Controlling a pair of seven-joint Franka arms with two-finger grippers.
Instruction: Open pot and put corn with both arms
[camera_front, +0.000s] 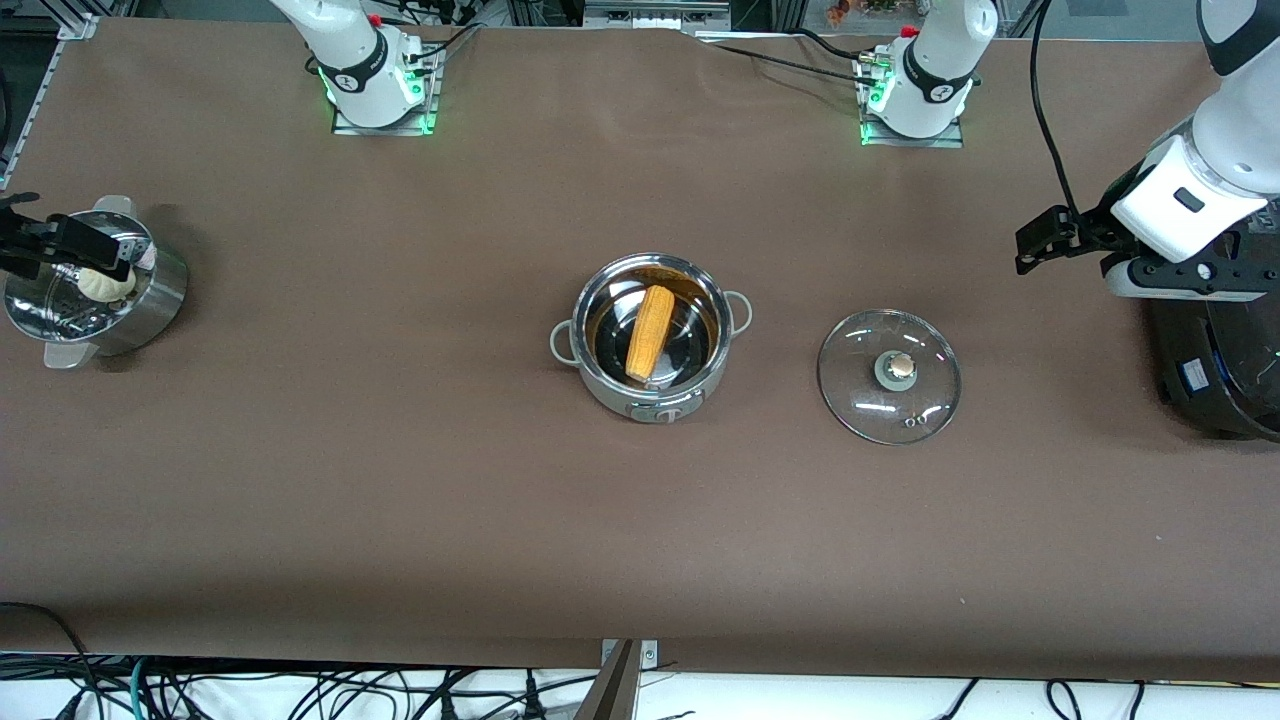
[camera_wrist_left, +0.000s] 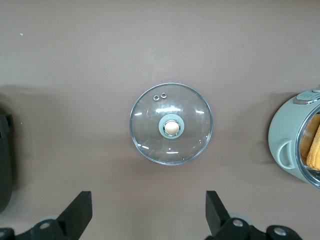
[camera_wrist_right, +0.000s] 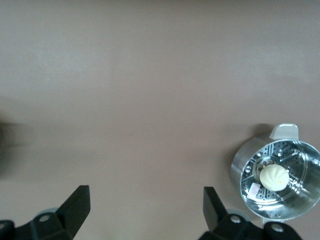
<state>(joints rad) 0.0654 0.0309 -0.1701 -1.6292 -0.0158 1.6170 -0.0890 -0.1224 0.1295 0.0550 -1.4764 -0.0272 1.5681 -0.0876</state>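
corn (camera_front: 649, 332) in pot (camera_front: 652, 336), lid (camera_front: 889, 375) beside

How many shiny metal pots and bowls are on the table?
2. The pot with the corn in it sits mid-table, beside its lid. The steamer bowl holding a bun sits at the right arm's end.

Brown-covered table (camera_front: 400, 480), cables (camera_front: 300, 690) below

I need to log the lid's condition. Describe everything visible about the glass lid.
The glass lid is round, clear and domed, with a thin metal rim, a tan knob on a grey collar at its centre and two small vent holes near the edge. It lies knob-up, flat on the brown table, beside the pot toward the left arm's end. Nothing touches it.
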